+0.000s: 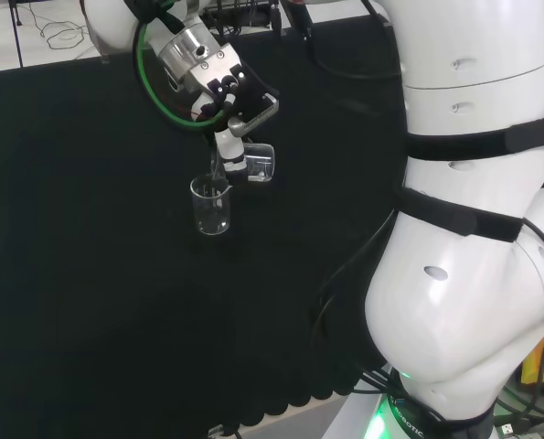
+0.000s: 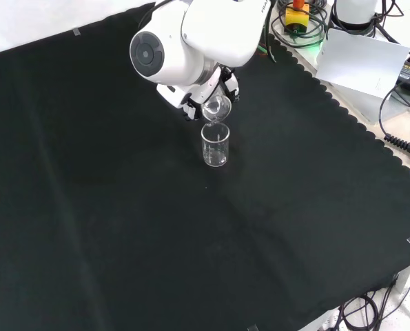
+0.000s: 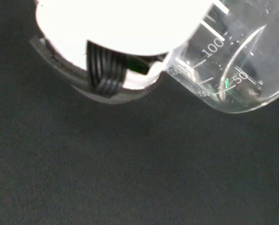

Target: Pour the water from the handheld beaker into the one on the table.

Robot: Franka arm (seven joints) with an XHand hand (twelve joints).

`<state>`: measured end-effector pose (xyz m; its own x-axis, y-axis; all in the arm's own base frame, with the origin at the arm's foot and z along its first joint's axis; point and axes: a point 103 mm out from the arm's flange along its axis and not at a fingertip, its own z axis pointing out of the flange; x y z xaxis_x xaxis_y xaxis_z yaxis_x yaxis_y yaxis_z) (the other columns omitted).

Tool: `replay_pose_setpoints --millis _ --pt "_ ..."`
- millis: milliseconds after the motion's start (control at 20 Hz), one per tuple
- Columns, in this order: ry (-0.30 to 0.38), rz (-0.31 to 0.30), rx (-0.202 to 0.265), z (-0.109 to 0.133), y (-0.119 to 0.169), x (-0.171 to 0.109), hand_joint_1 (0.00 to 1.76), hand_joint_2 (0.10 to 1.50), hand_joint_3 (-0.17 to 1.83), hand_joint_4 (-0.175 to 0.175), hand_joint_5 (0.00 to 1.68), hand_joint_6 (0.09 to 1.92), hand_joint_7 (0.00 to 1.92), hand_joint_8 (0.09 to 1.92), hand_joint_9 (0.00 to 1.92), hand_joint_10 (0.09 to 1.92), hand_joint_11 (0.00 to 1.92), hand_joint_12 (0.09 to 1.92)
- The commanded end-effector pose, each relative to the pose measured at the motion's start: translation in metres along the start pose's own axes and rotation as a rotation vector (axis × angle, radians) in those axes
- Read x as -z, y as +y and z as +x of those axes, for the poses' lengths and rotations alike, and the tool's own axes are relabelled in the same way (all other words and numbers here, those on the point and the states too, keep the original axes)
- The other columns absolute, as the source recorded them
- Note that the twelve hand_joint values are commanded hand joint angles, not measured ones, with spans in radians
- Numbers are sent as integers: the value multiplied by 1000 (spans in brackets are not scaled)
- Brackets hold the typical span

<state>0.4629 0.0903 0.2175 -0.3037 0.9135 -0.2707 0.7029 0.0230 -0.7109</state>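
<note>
- Head view: hand hangs over the cloth w/ fingers curled round the handheld beaker; beaker lies tipped on its side, nearly horizontal, long axis running left-right in this view.
- Its mouth end points left in head view, toward the table beaker, which stands upright on the cloth, well in from every edge, somewhat nearer the far edge in this view.
- Key relation: held beaker's lip sits just above and beside the table beaker's rim; front view puts the held mouth right over the upright one, the two lined up one above the other.
- Can't tell if lip touches rim; looks apart by a sliver.
- Wrist view: held beaker's wall w/ graduation marks close by, part of hand against it; can't see water clearly inside.
- Judgement: pour is under way or near its end; what matters next is keeping the lip over the rim while tilt changes, else water lands on cloth.
</note>
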Motion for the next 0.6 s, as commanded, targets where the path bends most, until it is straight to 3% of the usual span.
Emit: replay_pose_setpoints --millis 50,600 --pt "-9 17 -15 3 1 1 1296 611 868 -175 1107 1025 1165 1010 1505 911 1096 877" --pt "-35 69 -30 7 6 -1 1295 613 867 -175 1105 1028 1162 1013 1501 913 1087 882"
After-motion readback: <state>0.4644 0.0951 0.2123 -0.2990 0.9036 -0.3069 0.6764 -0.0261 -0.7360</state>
